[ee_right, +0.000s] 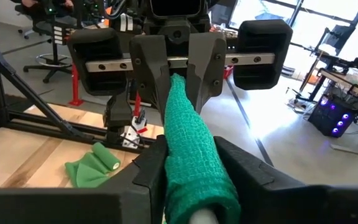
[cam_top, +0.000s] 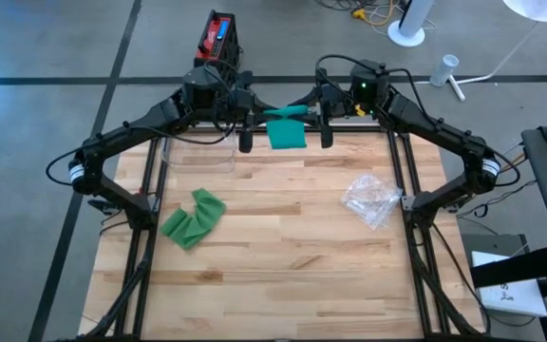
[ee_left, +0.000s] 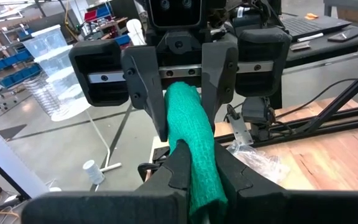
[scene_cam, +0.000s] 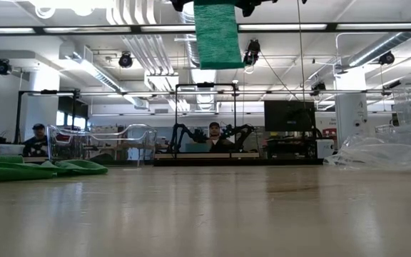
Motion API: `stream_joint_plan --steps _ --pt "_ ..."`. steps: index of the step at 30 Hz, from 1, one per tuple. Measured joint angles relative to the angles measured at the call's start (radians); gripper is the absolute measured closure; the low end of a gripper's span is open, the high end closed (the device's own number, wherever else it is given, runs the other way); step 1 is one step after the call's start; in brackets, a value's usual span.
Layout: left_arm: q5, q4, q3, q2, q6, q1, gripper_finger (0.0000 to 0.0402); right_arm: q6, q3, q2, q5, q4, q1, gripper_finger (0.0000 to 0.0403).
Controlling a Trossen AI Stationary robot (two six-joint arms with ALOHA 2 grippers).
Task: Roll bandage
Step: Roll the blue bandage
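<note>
A teal bandage (cam_top: 286, 126) is held high over the table's far edge between my two grippers, which face each other. Part of it is rolled into a tube (ee_left: 194, 134) that spans the two grippers. A loose flat length (scene_cam: 218, 34) hangs below the tube. My left gripper (cam_top: 256, 116) is shut on the tube's left end and my right gripper (cam_top: 313, 112) is part open around its right end. A second, lighter green bandage (cam_top: 195, 217) lies crumpled on the table at the left. My left gripper pinches the left end of the rolled tube (ee_left: 199, 171) between its two fingers, coming level from the table's left. The tube runs on along the fingers toward the other gripper, lifted clear of the table. My right gripper has the right end of the rolled tube (ee_right: 188, 165) between its two fingers, coming level from the table's right. The tube passes back between the fingers, and a pale core shows at its end (ee_right: 202, 218). It is lifted clear, and the loose length hangs below.
A clear plastic container (cam_top: 200, 152) stands at the far left of the table. A crumpled clear plastic bag (cam_top: 370, 198) lies at the right. A red and black device (cam_top: 218, 38) stands beyond the far edge. People sit in the room behind (scene_cam: 215, 135).
</note>
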Motion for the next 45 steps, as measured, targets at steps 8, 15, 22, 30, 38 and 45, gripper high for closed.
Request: stream_joint_plan --steps 8,15,22,30,38,45 --pt "0.0 -0.002 0.0 0.0 0.001 0.0 0.0384 0.0 0.0 0.0 0.0 -0.004 0.0 0.0304" --pt "0.0 -0.002 0.0 0.0 0.003 0.0 0.0378 0.034 0.0 0.0 0.0 -0.003 0.0 0.0297" --pt "0.0 -0.002 0.0 0.0 0.048 0.0 0.0386 0.089 0.0 0.0 0.001 -0.003 0.0 0.0274" --pt "0.0 -0.006 0.0 -0.002 0.126 0.0 0.0386 0.181 0.0 -0.03 0.003 -0.001 0.0 0.0209" --pt "-0.108 -0.006 0.0 -0.003 0.298 -0.002 0.0386 0.243 0.0 -0.122 -0.002 0.0 -0.001 0.013" --pt "-0.251 -0.009 0.0 -0.003 0.635 -0.057 0.0386 0.263 -0.062 -0.174 -0.007 -0.006 -0.003 0.0121"
